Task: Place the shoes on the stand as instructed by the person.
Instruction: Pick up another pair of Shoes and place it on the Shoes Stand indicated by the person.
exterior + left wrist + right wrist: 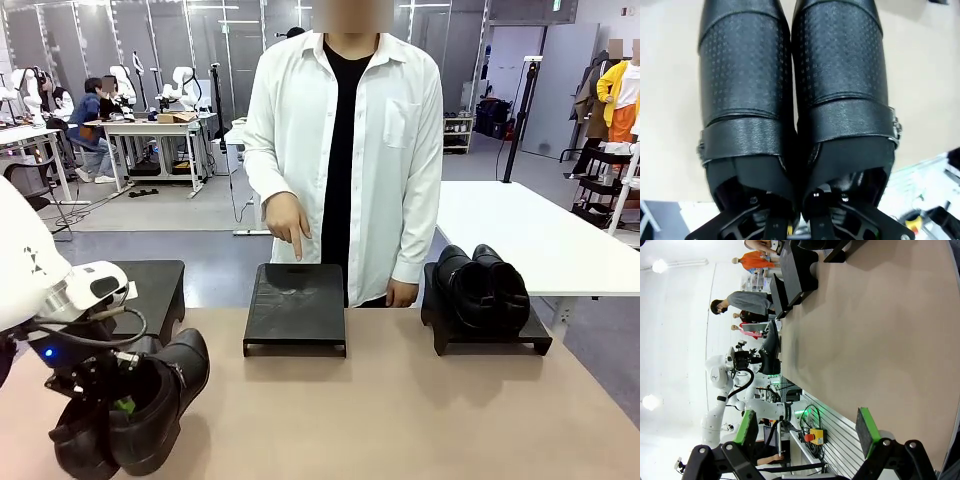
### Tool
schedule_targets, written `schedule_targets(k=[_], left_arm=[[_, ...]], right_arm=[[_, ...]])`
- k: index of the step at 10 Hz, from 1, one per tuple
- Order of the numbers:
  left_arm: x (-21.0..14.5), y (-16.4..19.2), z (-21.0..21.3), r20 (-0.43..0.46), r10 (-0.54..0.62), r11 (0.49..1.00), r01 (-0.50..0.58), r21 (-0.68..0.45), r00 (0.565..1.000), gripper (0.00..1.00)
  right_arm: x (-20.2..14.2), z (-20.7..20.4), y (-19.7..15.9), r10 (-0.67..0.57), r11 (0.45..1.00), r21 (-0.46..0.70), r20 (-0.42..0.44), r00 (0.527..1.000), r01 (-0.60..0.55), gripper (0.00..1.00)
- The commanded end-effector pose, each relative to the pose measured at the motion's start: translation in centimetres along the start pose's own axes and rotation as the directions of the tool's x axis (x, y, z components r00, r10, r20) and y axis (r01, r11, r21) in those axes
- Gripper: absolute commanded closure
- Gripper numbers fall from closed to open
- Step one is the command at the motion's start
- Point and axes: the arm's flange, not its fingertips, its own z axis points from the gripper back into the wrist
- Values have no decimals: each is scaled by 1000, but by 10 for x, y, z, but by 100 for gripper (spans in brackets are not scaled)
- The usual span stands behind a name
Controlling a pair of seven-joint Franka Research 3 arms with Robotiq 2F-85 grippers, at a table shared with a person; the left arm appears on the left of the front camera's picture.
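Left end effector (122,405) clamped on shoe pair (172,385) above surface (400,420) | right end effector (807,415) fingers apart | person's hand (288,222) pointing at middle stand (295,300)

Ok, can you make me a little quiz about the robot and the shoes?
1. True or false: the left gripper is holding a pair of shoes up off the table.
2. Which stand is the person's hand pointing at? A left, B middle, C right.
3. Fill in the gap: the right gripper is ____ and holds nothing.

Key: 1 true. 2 B, the middle stand. 3 open.
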Motion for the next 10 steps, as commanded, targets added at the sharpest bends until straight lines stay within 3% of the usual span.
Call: schedule_targets(k=[1, 6, 10], left_arm=[[23, -25, 28, 27, -17, 1000, 17, -1, 999, 92], [84, -118, 50, 75, -39, 997, 34, 67, 996, 92], [134, -189, 31, 165, -3, 998, -7, 58, 986, 92]], right_arm=[[-3, -1, 2, 7, 1000, -11, -5, 1000, -8, 0], [-3, -1, 2, 7, 1000, -11, -5, 1000, -8, 0], [-3, -1, 2, 7, 1000, -11, -5, 1000, -8, 0]])
